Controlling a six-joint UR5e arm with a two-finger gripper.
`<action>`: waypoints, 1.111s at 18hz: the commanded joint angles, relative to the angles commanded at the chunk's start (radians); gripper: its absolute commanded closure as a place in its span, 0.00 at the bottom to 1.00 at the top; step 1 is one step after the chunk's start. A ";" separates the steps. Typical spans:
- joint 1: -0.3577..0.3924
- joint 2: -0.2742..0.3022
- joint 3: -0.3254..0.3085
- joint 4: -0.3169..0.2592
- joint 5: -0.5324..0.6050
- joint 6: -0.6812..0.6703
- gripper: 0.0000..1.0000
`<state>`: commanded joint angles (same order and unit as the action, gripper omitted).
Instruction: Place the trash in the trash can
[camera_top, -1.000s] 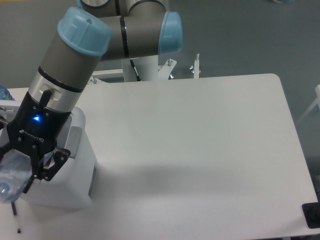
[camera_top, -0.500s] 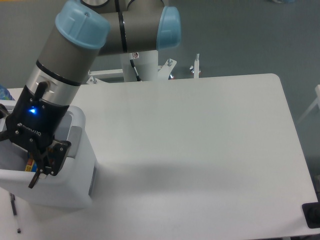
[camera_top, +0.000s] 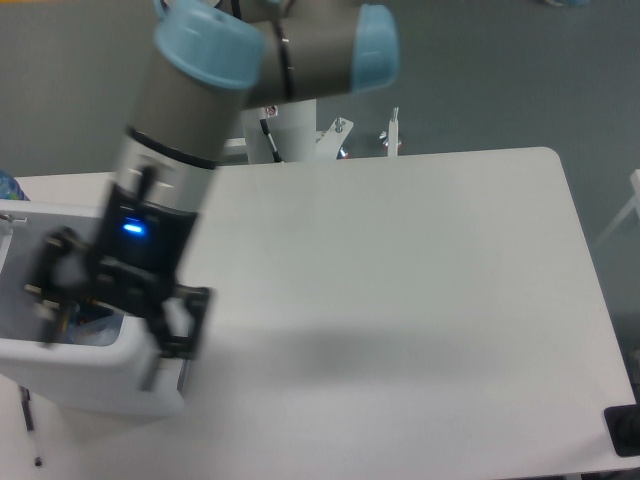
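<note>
Camera view showed my gripper (camera_top: 105, 335) blurred over the bin (camera_top: 90, 385), jaws spread and empty, something bluish inside; I judged the task nearly done.

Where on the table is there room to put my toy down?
Nearly the whole white table right of the trash can is bare, out to the rounded far-right corner and the front edge. The left end is crowded: the trash can sits there with the tool hanging open over its rim, and the arm leans across the back-left part.
</note>
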<state>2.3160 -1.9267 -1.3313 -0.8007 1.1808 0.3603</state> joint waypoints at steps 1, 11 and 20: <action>0.031 -0.005 -0.012 0.000 0.028 0.014 0.00; 0.172 -0.017 -0.153 -0.002 0.098 0.225 0.00; 0.177 -0.009 -0.149 -0.210 0.258 0.569 0.00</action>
<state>2.4927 -1.9359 -1.4803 -1.0106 1.4386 0.9292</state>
